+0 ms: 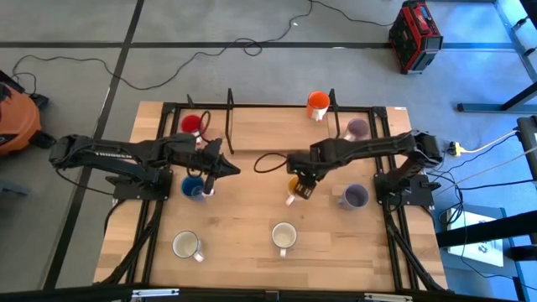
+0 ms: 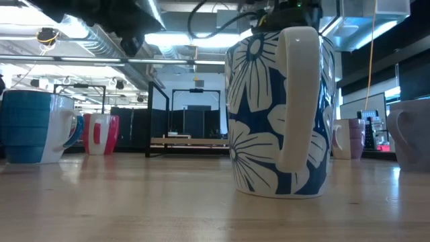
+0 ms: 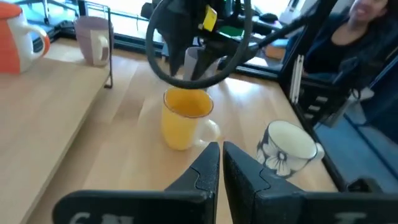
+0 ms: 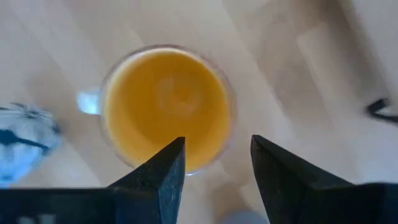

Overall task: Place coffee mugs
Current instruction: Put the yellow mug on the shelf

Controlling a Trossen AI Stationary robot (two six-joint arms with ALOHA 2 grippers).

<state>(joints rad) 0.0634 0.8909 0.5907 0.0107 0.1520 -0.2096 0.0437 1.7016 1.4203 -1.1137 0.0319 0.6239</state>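
Note:
The yellow-orange mug (image 1: 294, 186) stands upright mid-table, and I look into it in the right wrist view (image 4: 165, 102). My right gripper (image 1: 304, 182) (image 4: 217, 160) hangs open just above it; one finger shows over the mug's inside, the other outside its rim. My left gripper (image 1: 223, 167) (image 3: 221, 163) is shut and hovers right of the blue mug (image 1: 193, 187). The red mug (image 1: 191, 124), orange mug (image 1: 317, 104) and one purple mug (image 1: 357, 127) stand near the far edge. The other purple mug (image 1: 354, 195) stands at right.
A white mug (image 1: 186, 245) and a blue-and-white flowered mug (image 1: 284, 237) (image 2: 279, 111) stand near the near edge. A black metal frame (image 1: 230, 109) runs along the table's far side and down both sides. Bare wood lies between the two arms and the near mugs.

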